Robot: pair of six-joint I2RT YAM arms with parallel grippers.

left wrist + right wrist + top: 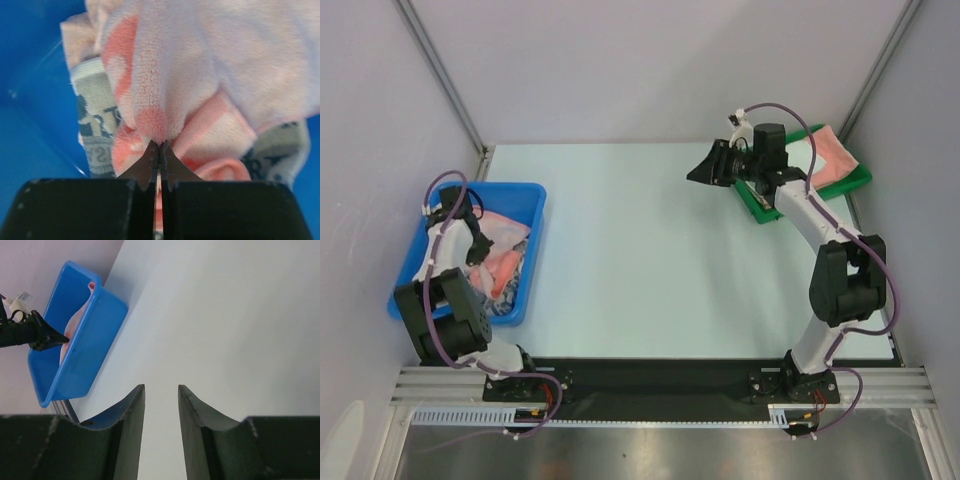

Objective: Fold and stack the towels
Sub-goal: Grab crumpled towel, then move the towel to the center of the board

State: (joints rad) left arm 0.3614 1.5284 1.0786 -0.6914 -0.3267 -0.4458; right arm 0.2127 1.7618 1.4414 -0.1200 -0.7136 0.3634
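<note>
Left wrist view showed the left pincer (160, 146) clamped shut on a fold of the pink towel (200, 75), which lay bunched just ahead of its tips inside the blue bin (30, 125), probably so it could be lifted out for folding. The right pincer (161, 390) hung apart and empty above the table (225, 315).
</note>
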